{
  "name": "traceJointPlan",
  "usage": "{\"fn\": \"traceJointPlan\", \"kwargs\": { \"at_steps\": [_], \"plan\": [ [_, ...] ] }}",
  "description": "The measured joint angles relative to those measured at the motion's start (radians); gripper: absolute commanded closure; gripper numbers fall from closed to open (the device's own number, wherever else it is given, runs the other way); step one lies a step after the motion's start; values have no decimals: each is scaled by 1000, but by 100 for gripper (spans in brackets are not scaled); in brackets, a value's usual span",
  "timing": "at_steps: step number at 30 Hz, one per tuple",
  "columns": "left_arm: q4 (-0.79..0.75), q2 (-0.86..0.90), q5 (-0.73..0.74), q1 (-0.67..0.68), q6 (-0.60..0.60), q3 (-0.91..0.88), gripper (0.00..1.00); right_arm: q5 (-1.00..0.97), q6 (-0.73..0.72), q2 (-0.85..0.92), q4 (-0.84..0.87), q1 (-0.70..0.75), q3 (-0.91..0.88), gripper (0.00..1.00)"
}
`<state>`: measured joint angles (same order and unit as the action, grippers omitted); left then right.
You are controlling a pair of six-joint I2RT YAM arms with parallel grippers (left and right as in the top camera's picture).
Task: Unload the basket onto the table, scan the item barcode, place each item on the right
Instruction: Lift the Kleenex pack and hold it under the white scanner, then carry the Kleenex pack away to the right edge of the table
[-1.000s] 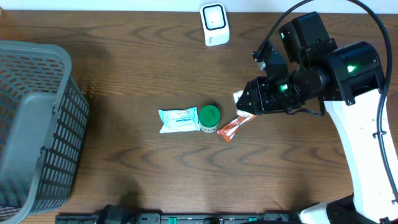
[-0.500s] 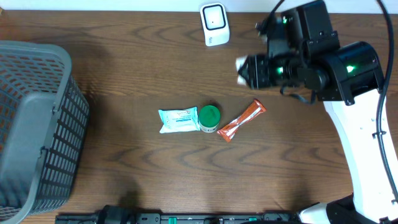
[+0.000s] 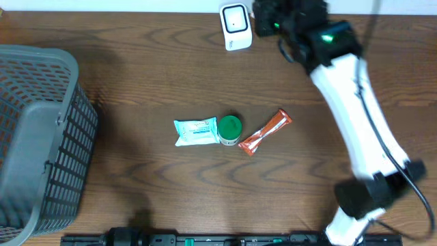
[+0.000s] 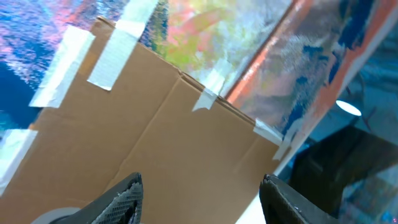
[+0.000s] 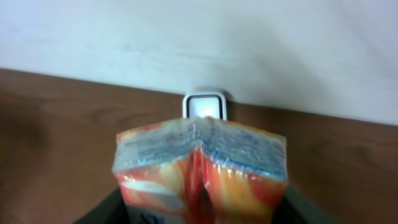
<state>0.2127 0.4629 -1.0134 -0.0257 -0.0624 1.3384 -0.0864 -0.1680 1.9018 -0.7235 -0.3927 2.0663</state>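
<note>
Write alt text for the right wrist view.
An orange and yellow snack packet, held in the right gripper, fills the foreground. Beyond its crimped end a white scanner stands on the wooden table against a pale wall.

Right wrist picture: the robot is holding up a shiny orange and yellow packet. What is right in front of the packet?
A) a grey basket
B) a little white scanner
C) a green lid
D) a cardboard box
B: in the right wrist view the white scanner stands straight ahead, just past the top edge of the held packet.
</note>
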Motion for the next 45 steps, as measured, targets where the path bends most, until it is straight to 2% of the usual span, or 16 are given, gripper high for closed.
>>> {"fn": "traceJointPlan", "kwargs": {
  "at_steps": [4,8,17,18,21,25,33,37,42,45],
  "plan": [
    [12,0,3,-29,-28,0,39,-7,25,169,208,0,-3,46],
    [14,0,6,-47,-42,0,39,-10,47,288,393,0,-6,47],
    [45,-1,23,-51,-46,0,39,-14,67,466,686,3,-6,44],
    [47,-1,24,-51,-46,0,31,-15,68,481,704,3,-6,44],
    [66,-1,25,-51,-48,0,23,-16,70,528,751,3,-6,44],
    [97,-1,26,-51,-53,0,19,-16,71,579,797,9,-6,44],
    [156,-1,29,-51,-54,-1,13,-8,69,614,785,47,-6,44],
    [159,-1,29,-51,-54,-1,13,28,58,613,711,60,-6,46],
    [257,-1,31,-51,-55,-1,13,61,41,548,435,71,-7,62],
    [335,-1,33,-51,-55,-2,13,67,36,462,261,89,-10,63]
  ]
}}
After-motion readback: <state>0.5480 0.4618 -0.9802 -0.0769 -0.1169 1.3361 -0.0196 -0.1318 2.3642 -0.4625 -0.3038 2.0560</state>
